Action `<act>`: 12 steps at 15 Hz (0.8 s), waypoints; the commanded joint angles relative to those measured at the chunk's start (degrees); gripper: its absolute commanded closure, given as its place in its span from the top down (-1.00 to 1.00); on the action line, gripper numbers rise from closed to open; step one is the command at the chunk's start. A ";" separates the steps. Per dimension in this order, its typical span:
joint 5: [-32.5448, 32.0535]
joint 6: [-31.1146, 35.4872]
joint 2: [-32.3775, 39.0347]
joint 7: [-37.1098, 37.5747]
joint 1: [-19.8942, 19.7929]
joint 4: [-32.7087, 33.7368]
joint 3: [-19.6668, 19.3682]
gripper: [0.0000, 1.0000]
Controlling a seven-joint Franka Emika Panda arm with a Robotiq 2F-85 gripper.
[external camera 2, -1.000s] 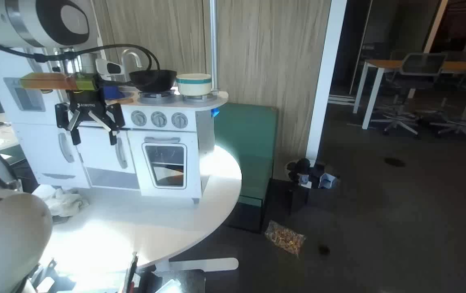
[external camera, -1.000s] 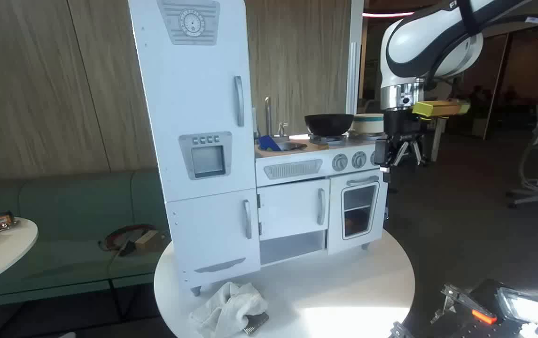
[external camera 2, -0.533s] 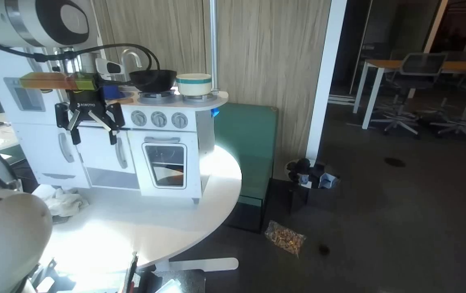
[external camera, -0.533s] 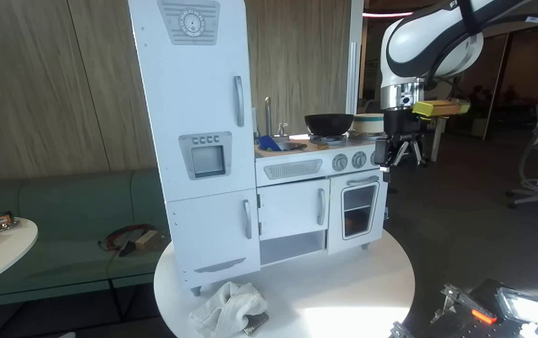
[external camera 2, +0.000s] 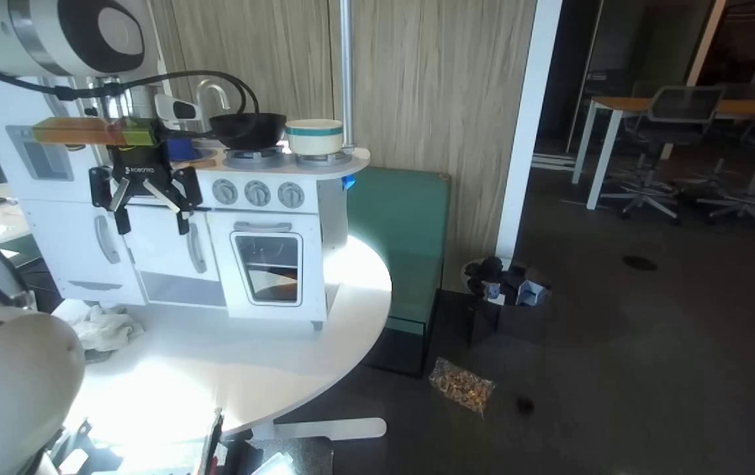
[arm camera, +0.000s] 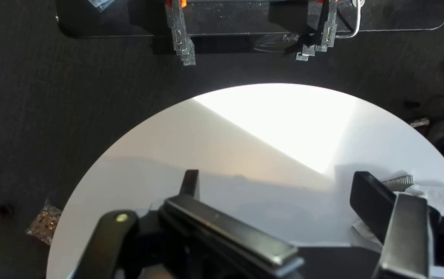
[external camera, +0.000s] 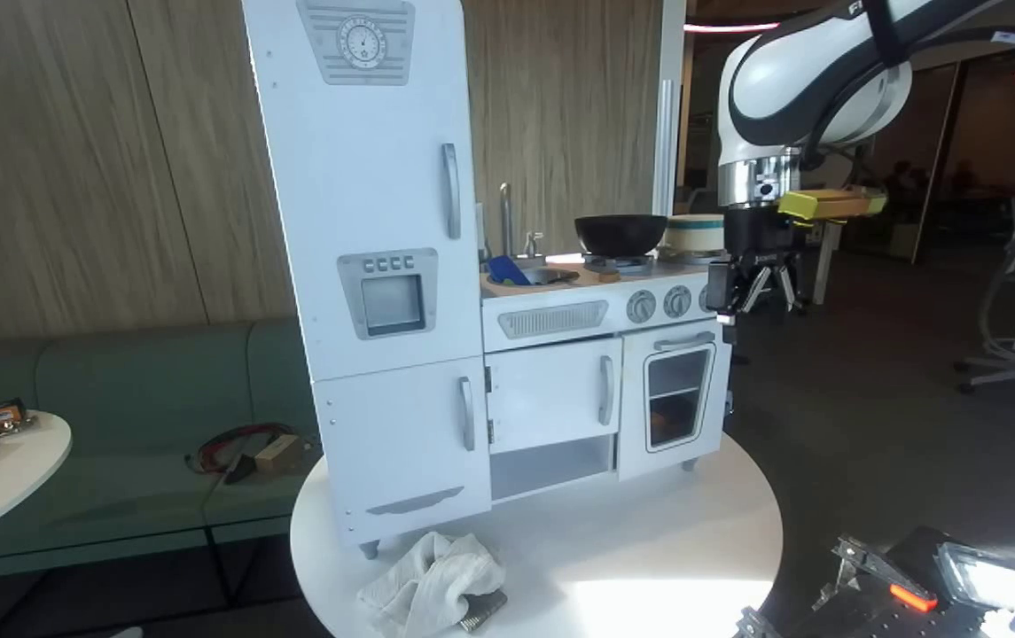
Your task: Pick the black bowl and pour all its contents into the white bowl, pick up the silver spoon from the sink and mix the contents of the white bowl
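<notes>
The black bowl (external camera: pixel 620 235) stands upright on a burner of the toy stove, and it also shows in an exterior view (external camera 2: pixel 252 135). The white bowl (external camera 2: pixel 314 140), with a teal band at its rim, stands on the burner beside it and is partly hidden behind the black bowl in an exterior view (external camera: pixel 693 236). What either bowl holds is hidden. The sink (external camera: pixel 551 276) has a blue object (external camera: pixel 507 270) in it; I cannot make out a silver spoon. My gripper (external camera 2: pixel 153 224) is open and empty, pointing down in front of the toy kitchen, below counter height. It shows in the wrist view (arm camera: pixel 278 184).
A tall toy fridge (external camera: pixel 383 221) stands beside the sink. A faucet (external camera: pixel 506 217) rises behind the sink. The stove front has knobs (external camera 2: pixel 257 193) and an oven door (external camera 2: pixel 268 267). A white cloth (external camera: pixel 432 585) lies on the round table (external camera: pixel 640 549).
</notes>
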 commanded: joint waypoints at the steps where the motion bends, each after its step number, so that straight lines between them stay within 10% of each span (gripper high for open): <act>1: 0.05 0.25 0.46 1.93 -0.69 0.83 0.44 1.00; 12: -6.31 2.75 1.61 15.01 -5.54 17.22 3.46 1.00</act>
